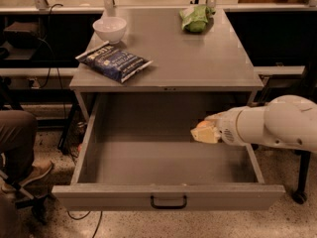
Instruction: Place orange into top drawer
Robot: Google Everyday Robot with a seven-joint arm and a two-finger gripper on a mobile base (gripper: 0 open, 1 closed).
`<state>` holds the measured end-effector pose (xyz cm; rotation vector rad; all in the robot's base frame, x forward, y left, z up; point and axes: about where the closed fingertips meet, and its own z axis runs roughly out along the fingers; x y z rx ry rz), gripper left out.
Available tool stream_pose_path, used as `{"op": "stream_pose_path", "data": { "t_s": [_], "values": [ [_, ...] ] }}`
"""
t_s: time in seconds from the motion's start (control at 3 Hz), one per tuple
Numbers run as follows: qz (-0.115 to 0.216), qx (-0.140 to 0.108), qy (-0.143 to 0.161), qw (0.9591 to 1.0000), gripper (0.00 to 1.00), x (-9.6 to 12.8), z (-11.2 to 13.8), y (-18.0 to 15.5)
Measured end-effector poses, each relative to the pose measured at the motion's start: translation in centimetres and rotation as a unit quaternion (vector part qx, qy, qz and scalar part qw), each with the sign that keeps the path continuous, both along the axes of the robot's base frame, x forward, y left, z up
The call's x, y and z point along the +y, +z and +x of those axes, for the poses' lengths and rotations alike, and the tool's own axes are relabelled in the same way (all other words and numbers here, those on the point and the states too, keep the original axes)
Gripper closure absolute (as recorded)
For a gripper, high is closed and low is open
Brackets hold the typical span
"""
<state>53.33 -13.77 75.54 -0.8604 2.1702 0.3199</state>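
Observation:
The top drawer (119,196) is pulled fully open below the grey table; it has a flat front panel and a small black handle (169,202). Its floor shows bare. My gripper (205,132) reaches in from the right on a white arm (277,123) and hangs over the right side of the drawer's inside, below the tabletop's edge. It is shut on the orange (201,125), of which only a small orange patch shows between the pale fingers.
On the tabletop (198,58) lie a white bowl (109,29), a dark blue snack bag (113,61) and a green wrinkly bag (195,18). A person's leg and shoe (22,152) are at the left, beside the drawer. A black frame leg (301,177) stands at the right.

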Motion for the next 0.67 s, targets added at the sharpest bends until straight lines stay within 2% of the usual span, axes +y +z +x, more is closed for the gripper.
{"op": "stream_pose_path", "data": {
  "t_s": [0.33, 0.67],
  "values": [
    [0.028, 0.013, 0.013, 0.9994, 1.00, 4.0, 1.5, -2.9],
    [0.059, 0.018, 0.041, 0.9973, 1.00, 8.4, 2.8, -5.1]
  ]
}}
